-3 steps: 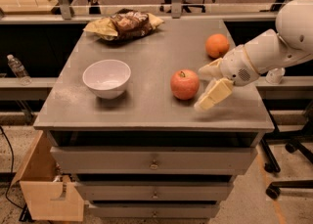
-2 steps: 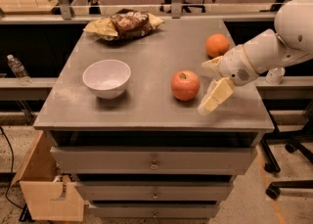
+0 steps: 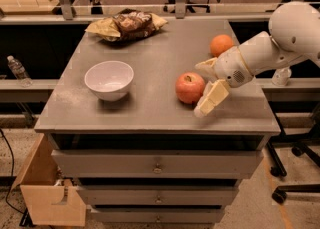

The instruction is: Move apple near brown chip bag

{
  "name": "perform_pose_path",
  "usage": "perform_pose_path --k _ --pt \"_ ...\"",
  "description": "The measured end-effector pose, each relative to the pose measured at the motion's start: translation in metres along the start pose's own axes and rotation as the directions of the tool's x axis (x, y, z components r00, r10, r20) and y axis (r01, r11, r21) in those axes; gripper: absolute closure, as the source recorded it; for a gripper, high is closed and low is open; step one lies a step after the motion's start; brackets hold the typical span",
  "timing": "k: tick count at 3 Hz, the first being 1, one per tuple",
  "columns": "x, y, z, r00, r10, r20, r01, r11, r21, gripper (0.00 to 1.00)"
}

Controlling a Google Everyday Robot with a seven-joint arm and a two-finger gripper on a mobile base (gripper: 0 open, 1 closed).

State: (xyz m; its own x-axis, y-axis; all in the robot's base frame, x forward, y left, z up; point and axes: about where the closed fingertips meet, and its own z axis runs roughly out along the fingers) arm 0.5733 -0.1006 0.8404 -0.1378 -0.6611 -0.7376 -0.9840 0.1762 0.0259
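Observation:
The pinkish-red apple (image 3: 189, 87) stands on the grey table (image 3: 150, 108), right of centre near the front. The brown chip bag (image 3: 128, 25) lies at the table's far edge, left of centre, well away from the apple. My gripper (image 3: 197, 89) reaches in from the right on the white arm (image 3: 260, 53). It is open, with one finger (image 3: 206, 66) behind the apple's right side and the other (image 3: 211, 99) in front of it. The apple's right part sits between them. I cannot tell if they touch it.
A white bowl (image 3: 109, 78) stands on the left half of the table. A small orange fruit (image 3: 221, 44) sits behind the gripper near the right edge. An open cardboard box stands low at the left. A water bottle (image 3: 18, 70) stands on the left ledge.
My gripper has shifted slightly left, its open fingers closing in on the apple's right side. The apple, bowl and bag have not moved.

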Motion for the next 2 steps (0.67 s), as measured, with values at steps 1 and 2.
perform_pose_path --k 1,2 --pt "-0.0089 0.0044 0.0032 1.000 -0.023 0.015 0.023 0.9997 -0.008 0.25" --pt "-0.0156 0.0071 0.0025 0.999 -0.029 0.019 0.029 0.9996 -0.007 0.47"
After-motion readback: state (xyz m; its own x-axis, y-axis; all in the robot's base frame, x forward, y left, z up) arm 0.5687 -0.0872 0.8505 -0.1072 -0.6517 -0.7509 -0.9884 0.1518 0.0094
